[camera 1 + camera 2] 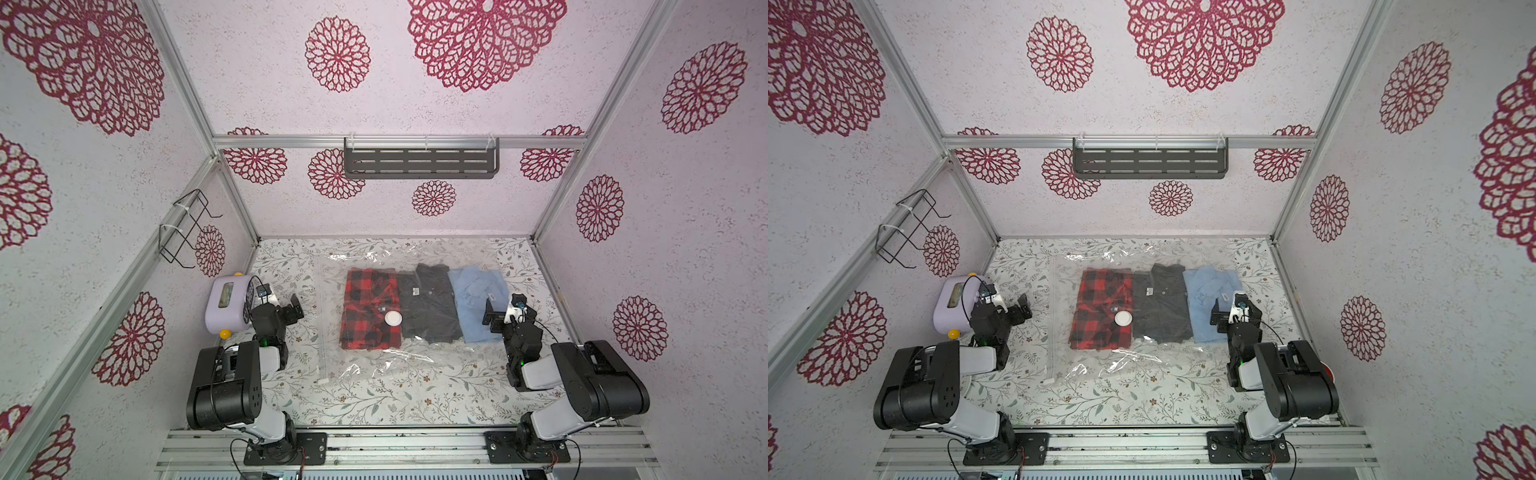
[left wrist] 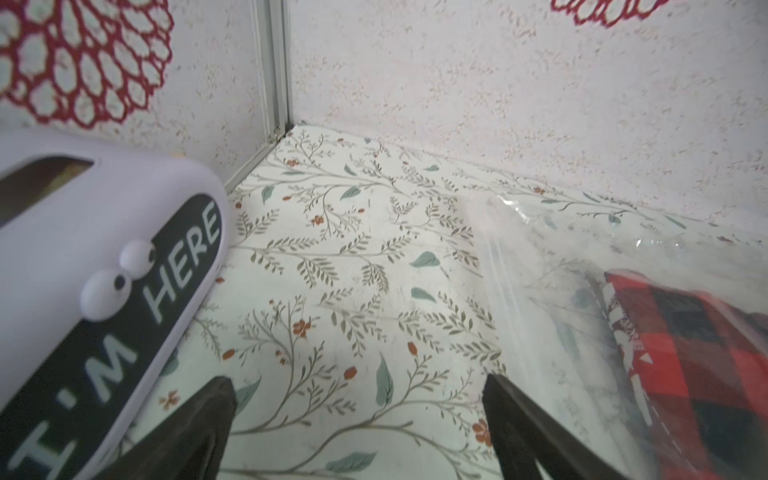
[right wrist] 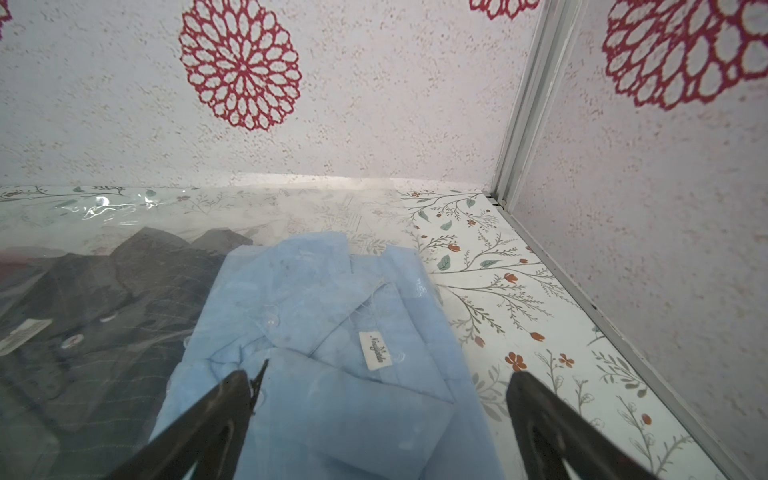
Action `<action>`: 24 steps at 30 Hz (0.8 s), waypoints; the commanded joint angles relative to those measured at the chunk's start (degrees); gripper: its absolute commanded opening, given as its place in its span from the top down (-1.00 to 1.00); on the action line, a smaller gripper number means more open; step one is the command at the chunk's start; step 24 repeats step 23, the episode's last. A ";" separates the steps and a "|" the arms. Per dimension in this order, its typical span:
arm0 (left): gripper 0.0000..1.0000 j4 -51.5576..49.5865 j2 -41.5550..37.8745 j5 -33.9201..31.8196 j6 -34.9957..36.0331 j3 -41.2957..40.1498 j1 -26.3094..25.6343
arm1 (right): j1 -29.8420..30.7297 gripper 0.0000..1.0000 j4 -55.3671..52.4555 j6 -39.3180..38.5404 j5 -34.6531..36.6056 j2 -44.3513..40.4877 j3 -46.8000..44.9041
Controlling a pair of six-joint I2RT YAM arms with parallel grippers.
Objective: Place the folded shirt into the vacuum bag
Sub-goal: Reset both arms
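The vacuum bag [image 1: 374,365] is seen lying flat in the middle of the counter [image 1: 374,409], in both top views. Its zip strip [image 1: 321,324] runs along the edge facing the left arm. Its round white valve cap [image 1: 393,318] sits on the upper face.

Three folded shirts are laid side by side in a row under the clear plastic. A red plaid shirt [image 1: 370,307] is nearest the zip strip, directly under the cap. A dark grey shirt [image 1: 428,307] is beside it, and a light blue shirt [image 1: 473,299] is at the end nearest the right arm. In the right wrist view the light blue shirt [image 3: 324,316] looks hazy, as though covered by film. Whether its outer edge is fully inside the bag cannot be told.

The right end effector [image 1: 489,318] is held just over the near corner of the light blue shirt, its jaws spread wide apart [image 3: 384,376]. The left end effector [image 1: 296,311] is held beside the zip edge over bare counter, its jaws likewise apart [image 2: 357,380]. A lilac device [image 1: 230,303] lettered "I'M HERE" [image 2: 95,270] is set against the wall beside the left arm.
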 commanded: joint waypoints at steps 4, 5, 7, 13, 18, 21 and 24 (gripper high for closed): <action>-0.95 1.12 -0.16 -0.79 2.14 0.98 -1.21 | -1.02 -0.99 -0.20 0.32 -1.52 -0.34 1.11; -0.95 0.79 -0.09 -0.63 2.86 1.18 -1.61 | -1.02 -0.99 -0.13 0.31 -1.52 -0.35 1.02; -0.95 0.84 -0.08 -1.15 3.25 1.06 -2.04 | -1.02 -0.99 -0.11 0.36 -1.52 -0.40 1.02; -0.95 0.90 -0.03 -1.48 3.33 1.06 -2.18 | -1.03 -0.99 -0.06 0.25 -1.51 -0.40 0.98; -0.94 0.71 0.09 -1.62 3.50 1.32 -2.13 | -1.02 -0.98 -0.03 0.26 -1.57 -0.40 0.99; -0.95 0.53 0.09 -1.91 3.16 1.42 -1.99 | -1.02 -0.99 -0.07 0.25 -1.52 -0.40 1.01; -0.95 0.84 0.00 -1.90 3.15 1.15 -1.97 | -1.06 -0.99 -0.07 0.28 -1.52 -0.40 1.00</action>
